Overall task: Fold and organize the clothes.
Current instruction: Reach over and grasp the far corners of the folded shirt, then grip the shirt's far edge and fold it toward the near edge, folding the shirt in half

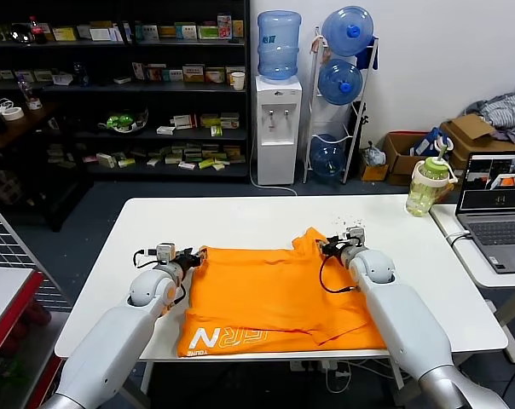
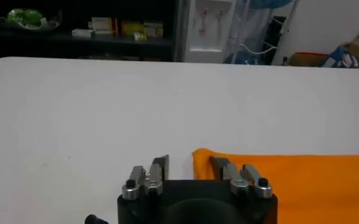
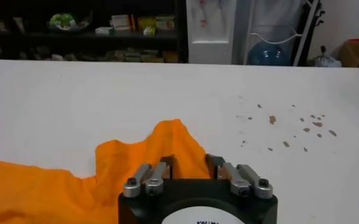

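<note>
On the near half of the bench point(image 1: 266, 217) the orange shirt point(image 1: 274, 294) lies spread out, its lower hem along the near edge, white lettering point(image 1: 240, 339) at the near left corner of the cloth. Left hand point(image 1: 192, 256) sits at the shirt's far left corner; in the left wrist view its fingers point(image 2: 161, 165) straddle the corner of the fabric point(image 2: 289, 182), part-way closed, with a gap showing between one finger and the cloth edge. Cannot tell if the cloth is pinched. Right hand point(image 1: 334, 246) sits at the shirt's far right corner, where the fabric rises in a peak point(image 3: 173, 137); its fingers point(image 3: 214, 163) are close on either side of the raised cloth, part-way open. Contact cannot be told. Small brown specks point(image 3: 289, 122) mark the bench beyond the right hand. A green bottle point(image 1: 428, 183) stands at the far right corner.
</note>
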Tool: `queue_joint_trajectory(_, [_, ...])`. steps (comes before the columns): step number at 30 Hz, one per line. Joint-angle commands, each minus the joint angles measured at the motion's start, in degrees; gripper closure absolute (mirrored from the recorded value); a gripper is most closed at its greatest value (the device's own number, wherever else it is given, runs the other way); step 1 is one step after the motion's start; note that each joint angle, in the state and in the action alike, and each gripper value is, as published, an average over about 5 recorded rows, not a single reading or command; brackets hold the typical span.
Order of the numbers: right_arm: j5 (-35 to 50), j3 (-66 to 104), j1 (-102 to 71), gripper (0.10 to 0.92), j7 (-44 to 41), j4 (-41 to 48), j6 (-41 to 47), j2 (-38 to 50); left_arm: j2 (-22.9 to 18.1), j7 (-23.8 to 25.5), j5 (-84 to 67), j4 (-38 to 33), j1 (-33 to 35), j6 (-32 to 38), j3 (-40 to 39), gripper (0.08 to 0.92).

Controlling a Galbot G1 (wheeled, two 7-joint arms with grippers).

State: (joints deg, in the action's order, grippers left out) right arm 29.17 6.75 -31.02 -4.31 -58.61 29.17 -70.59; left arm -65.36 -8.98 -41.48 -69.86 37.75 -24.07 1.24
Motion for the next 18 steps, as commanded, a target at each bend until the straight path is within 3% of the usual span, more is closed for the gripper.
queue_joint_trajectory(1, [0.23, -0.27, 0.17, 0.728, -0.27, -0.16, -0.09, -0.02, -0.14, 0.17, 0.09, 0.5, -0.23, 0.02, -0.29, 0.594])
queue_joint_trajectory(8, [1.04, 0.22, -0.6, 0.894, -1.02, -1.83, -3.52, 0.39, -0.23, 0.37, 0.2, 0.16, 0.12, 0.95, -0.19, 0.793])
queue_joint_trajectory(12, [2.34, 1.11, -1.93, 0.901, -1.27, -5.31, -6.16, 1.28, -0.09, 0.36, 0.21, -1.16, 0.84, 1.8, 0.68, 0.893])
queue_joint_trajectory(18, [5.93, 2.85, -7.09, 0.901, 0.93, -14.79, -4.52, 4.62, 1.67, -0.24, -0.47, -8.93, 4.06, 2.0, 2.33, 0.91])
